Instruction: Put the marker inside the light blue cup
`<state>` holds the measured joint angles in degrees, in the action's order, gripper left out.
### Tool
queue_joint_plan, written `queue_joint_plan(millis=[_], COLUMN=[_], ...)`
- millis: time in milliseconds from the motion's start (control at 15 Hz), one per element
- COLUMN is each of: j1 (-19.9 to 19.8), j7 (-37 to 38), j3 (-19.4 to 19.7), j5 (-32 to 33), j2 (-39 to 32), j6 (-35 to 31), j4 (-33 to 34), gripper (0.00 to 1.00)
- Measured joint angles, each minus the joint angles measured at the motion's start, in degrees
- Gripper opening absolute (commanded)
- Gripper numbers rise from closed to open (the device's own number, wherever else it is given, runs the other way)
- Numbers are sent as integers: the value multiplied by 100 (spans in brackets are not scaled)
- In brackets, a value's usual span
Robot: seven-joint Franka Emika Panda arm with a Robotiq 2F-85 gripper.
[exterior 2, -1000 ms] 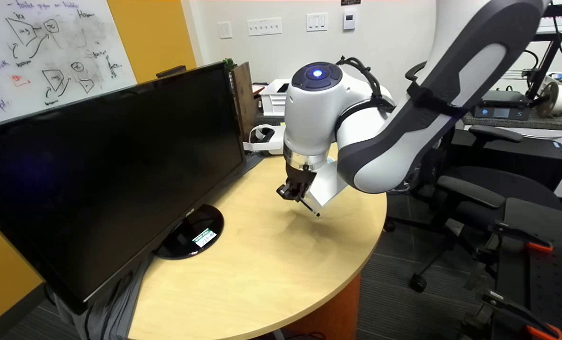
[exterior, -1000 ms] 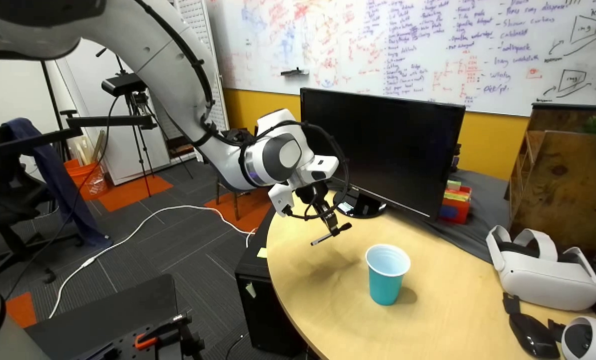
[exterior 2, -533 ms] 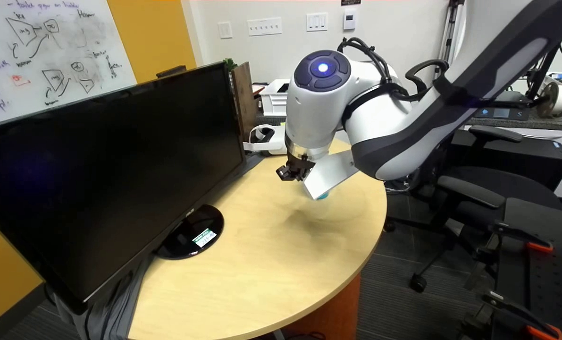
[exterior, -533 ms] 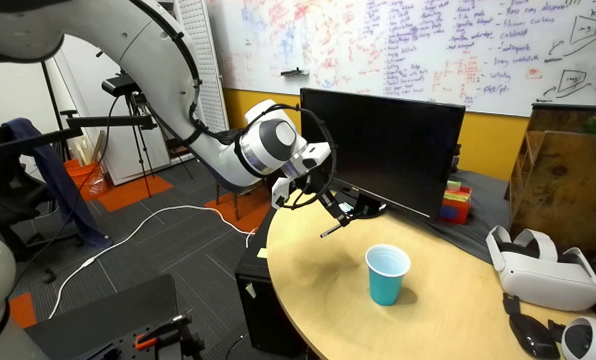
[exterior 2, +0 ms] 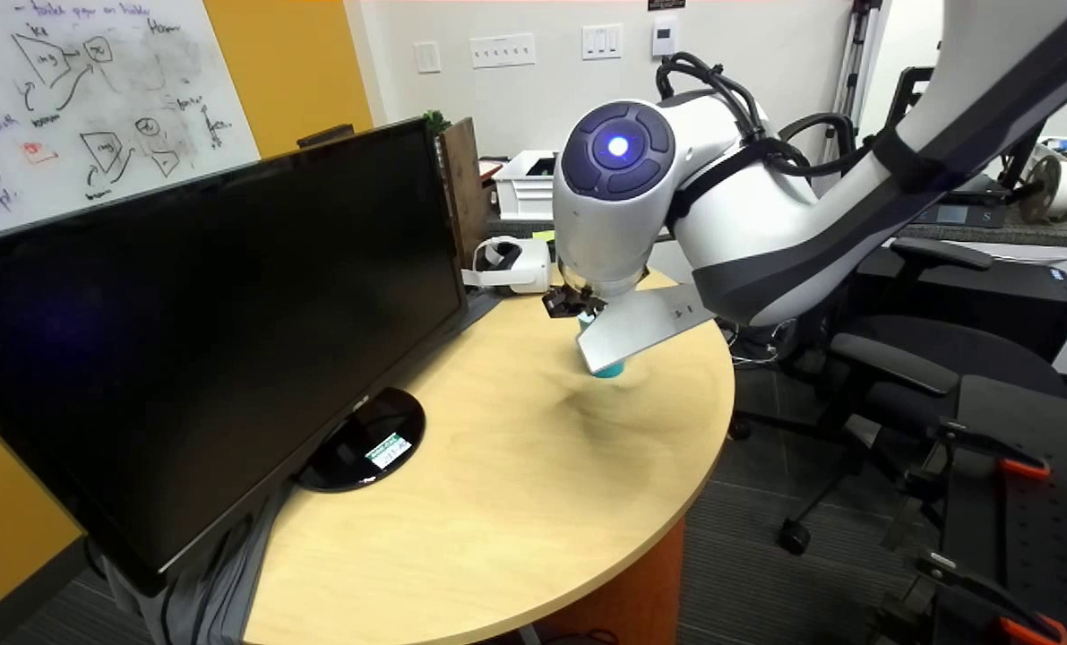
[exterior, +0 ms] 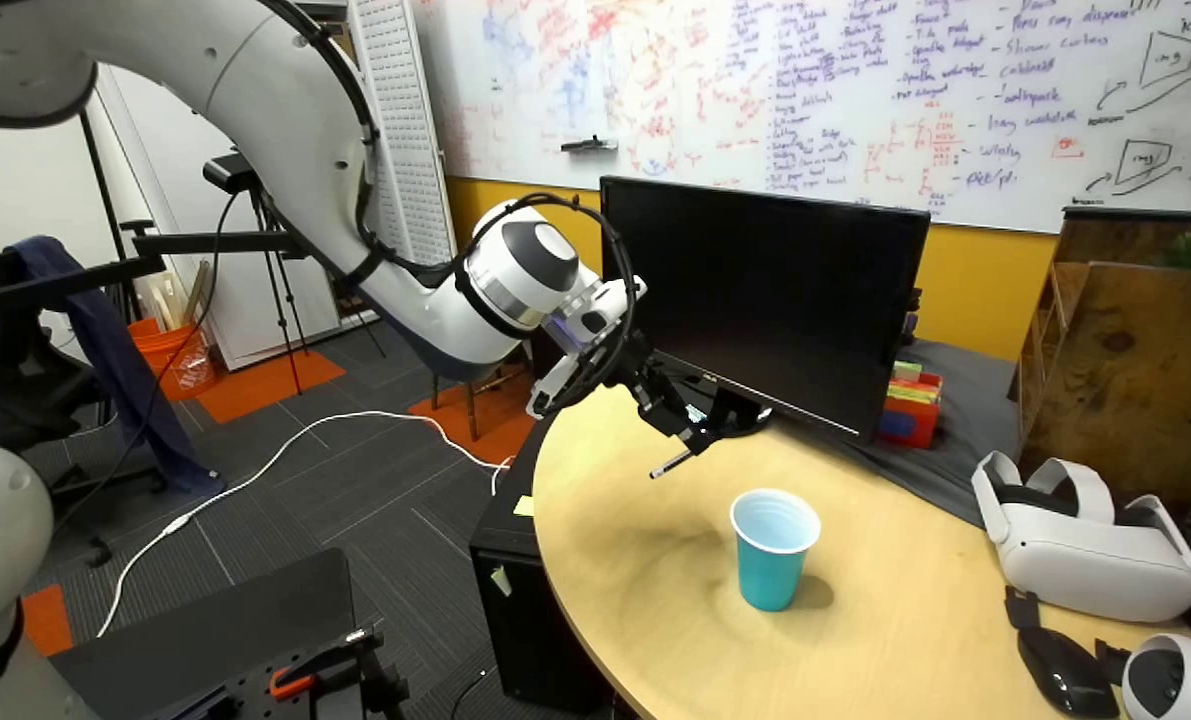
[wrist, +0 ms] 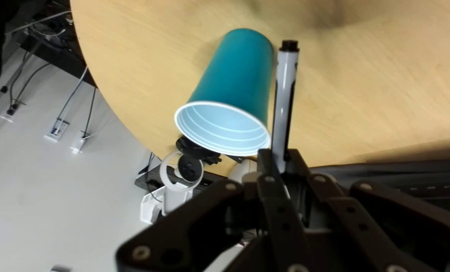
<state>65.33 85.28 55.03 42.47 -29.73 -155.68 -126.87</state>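
Note:
The light blue cup (exterior: 771,570) stands upright on the round table, and its open mouth faces the camera in the wrist view (wrist: 240,71). In an exterior view (exterior 2: 610,368) the wrist bracket hides most of it. My gripper (exterior: 693,440) is shut on the marker (exterior: 669,466), above the table on the monitor side of the cup. In the wrist view the marker (wrist: 284,94) has a light grey barrel and a black end. It sticks out from between the fingertips and appears beside the cup, outside it. The marker's other end is hidden by the gripper (wrist: 280,160).
A black monitor (exterior: 765,310) stands close behind the gripper, with its base (exterior 2: 363,443) on the table (exterior 2: 461,537). A white headset (exterior: 1095,550), a controller (exterior: 1180,675) and a black mouse-like object (exterior: 1067,670) lie beyond the cup. A red box (exterior: 910,408) stands behind.
My arm has tilted, and the gripper with the marker has shifted right in an exterior view, a little nearer the cup. The marker still sits in the fingers. The cup has not moved.

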Motion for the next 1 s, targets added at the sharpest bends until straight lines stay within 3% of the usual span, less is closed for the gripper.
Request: queue_joint_plan(millis=[333, 600, 800, 1000], j1=[-77, -428, -1016, -1904], j7=[1217, 2199, 2792, 3237], j3=[17, -169, -698, -1622], j5=[922, 1932, 2704, 3401], j2=[6, 106, 325, 583], j6=[514, 891, 1364, 1946], j4=[-2, 24, 94, 210], gripper=[3, 3, 3, 3])
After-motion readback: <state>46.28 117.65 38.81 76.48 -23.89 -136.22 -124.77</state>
